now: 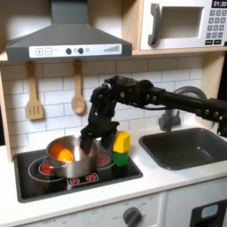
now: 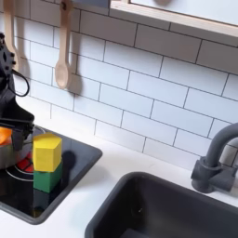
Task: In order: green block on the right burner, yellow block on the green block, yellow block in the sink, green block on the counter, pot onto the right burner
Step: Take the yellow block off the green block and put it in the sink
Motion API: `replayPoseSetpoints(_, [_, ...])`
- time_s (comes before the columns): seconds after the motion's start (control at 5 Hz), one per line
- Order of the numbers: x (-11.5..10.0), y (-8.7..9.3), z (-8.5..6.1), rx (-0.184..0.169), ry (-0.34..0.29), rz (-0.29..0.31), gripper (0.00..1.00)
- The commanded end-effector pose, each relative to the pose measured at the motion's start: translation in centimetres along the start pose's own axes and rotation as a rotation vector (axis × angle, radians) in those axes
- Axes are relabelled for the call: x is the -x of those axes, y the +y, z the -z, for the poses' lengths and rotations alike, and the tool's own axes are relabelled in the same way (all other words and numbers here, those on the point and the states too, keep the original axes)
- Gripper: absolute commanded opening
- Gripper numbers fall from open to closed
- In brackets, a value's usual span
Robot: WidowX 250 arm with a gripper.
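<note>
Pot w/ orange piece inside, gripper at rim, grip state unclear

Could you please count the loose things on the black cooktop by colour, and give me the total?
Yellow: 1, small yellow block, stacked on the green one
Green: 1, small green cube
Orange: 1, rounded orange piece inside the pot
Silver: 1, shiny round steel pot
Total: 4
</note>
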State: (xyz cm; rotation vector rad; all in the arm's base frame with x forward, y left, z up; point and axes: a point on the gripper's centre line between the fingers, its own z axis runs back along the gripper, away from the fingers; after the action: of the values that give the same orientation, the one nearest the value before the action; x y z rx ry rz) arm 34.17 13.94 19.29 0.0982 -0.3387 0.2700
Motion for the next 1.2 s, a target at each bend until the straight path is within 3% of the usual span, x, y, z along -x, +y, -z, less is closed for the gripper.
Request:
replayPoseSetpoints(0.0, [0.8,-1.0,-0.3,0.027,0.023,0.006,1.00])
replayPoseSetpoints(0.6, [1.7,-2.9,-0.5,0.048,0.027,0.043,1.00])
replayPoseSetpoints(1.0, [1.4,-2.9,-0.7,0.046,0.017,0.026,1.00])
